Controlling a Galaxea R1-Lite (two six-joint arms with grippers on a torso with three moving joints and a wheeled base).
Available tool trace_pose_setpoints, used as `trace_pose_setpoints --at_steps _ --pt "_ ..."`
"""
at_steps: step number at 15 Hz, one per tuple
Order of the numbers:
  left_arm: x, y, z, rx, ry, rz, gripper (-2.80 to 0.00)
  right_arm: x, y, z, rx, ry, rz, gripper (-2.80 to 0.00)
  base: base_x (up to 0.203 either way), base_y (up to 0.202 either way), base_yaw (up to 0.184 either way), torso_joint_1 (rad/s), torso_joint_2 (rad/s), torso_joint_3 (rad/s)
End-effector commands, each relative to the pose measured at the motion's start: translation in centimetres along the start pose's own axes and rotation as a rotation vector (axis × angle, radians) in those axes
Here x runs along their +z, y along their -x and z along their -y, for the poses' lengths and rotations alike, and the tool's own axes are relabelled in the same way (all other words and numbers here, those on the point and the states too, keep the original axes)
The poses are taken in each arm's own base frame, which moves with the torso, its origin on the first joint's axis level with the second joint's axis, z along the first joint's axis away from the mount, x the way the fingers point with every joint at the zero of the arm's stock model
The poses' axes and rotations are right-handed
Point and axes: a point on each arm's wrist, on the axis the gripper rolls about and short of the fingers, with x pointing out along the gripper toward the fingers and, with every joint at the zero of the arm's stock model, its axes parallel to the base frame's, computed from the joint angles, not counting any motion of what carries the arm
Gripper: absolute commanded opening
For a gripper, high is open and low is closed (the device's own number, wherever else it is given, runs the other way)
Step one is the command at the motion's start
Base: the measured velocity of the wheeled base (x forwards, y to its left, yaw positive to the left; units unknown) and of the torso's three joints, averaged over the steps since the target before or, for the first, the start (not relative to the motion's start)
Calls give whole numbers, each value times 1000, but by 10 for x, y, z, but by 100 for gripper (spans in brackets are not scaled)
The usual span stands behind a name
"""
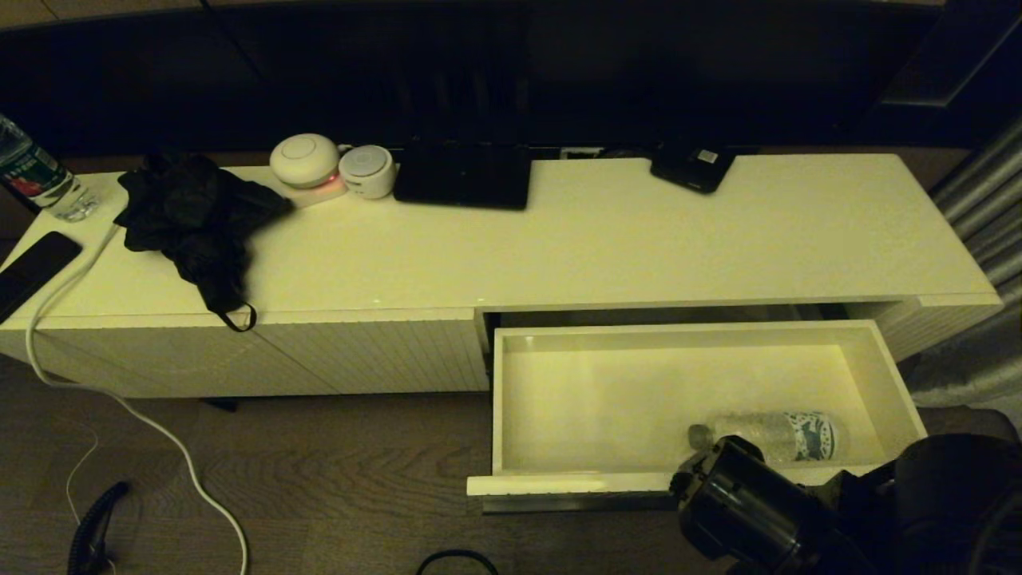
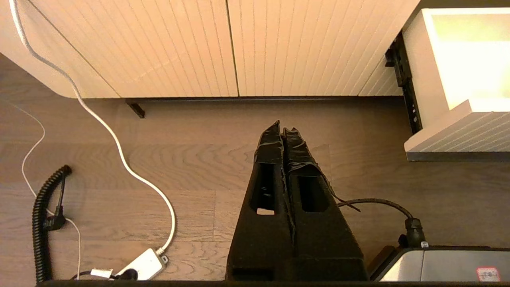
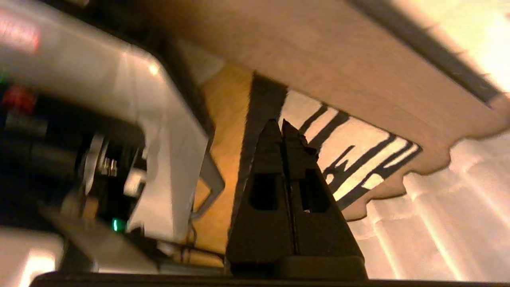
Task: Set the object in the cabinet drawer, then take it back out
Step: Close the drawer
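We find the water bottle [image 1: 778,436] lying on its side inside the open drawer [image 1: 511,399], close to the front wall and toward the right half, cap pointing to the robot's left. Lying flat is the stable pose for a ridged round body on a plain white floor; the front wall beside it would limit any roll toward us. We judge the first half of the task done: the bottle is in the drawer and nothing holds it.

The right claw [image 3: 282,127] has its fingers pressed together and holds nothing. In its wrist view it points at the floor and a patterned rug, not at the bottle. In the head view only the dark body of the right arm [image 1: 750,503] shows, low in front of the drawer's front edge, partly covering the bottle's cap end.

The left claw [image 2: 282,129] is likewise pressed together with nothing in it, parked over the wooden floor beside the ribbed cabinet front [image 2: 223,48].

To take the bottle out, we expect the right claw must first spread and come down across the body. The cabinet's top surface [image 1: 607,239] carries unrelated items.
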Motion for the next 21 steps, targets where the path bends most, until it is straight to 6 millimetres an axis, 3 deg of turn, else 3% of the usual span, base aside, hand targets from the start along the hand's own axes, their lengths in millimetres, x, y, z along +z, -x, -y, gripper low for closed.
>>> trace_pose_setpoints --at_steps 1,21 --pt "0 0 0 0 0 0 -280 6 -8 -5 -43 -41 10 -280 0 0 0 0 0 0" --pt "0 0 0 0 0 0 -280 34 -28 -18 -278 -309 348 -280 0 0 0 0 0 0"
